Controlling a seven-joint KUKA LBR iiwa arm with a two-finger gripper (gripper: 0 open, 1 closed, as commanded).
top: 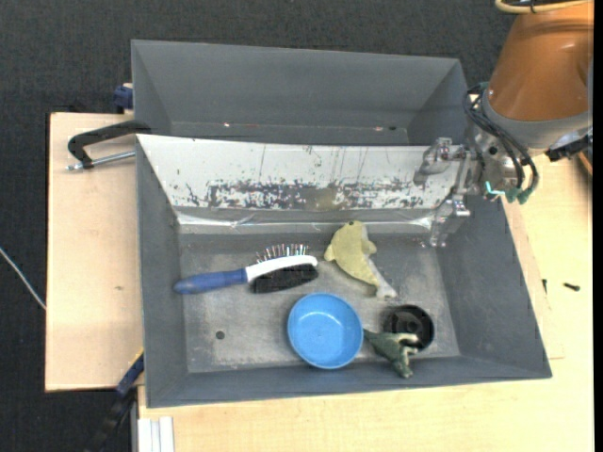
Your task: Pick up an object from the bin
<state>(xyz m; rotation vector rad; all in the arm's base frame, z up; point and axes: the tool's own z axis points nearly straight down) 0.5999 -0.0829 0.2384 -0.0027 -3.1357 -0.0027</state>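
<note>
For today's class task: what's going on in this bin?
The robot arm's pincer hangs by the bin's right wall, near the back, apart from everything. On the floor lie a blue-handled brush, a yellowish soft thing, a blue bowl, a black round thing and a green toy figure. Nothing is picked up yet.

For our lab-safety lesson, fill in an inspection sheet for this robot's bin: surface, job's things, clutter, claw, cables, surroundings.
Surface: grey metal bin, floor scuffed.
Job's things: blue-handled brush; blue bowl; pale yellow toy; black ring with green toy figure beside it.
Clutter: nothing seen.
Claw: claw above the bin's back right corner, apart from all things.
Cables: dark cables looped at the wrist.
Surroundings: dark floor.
</note>
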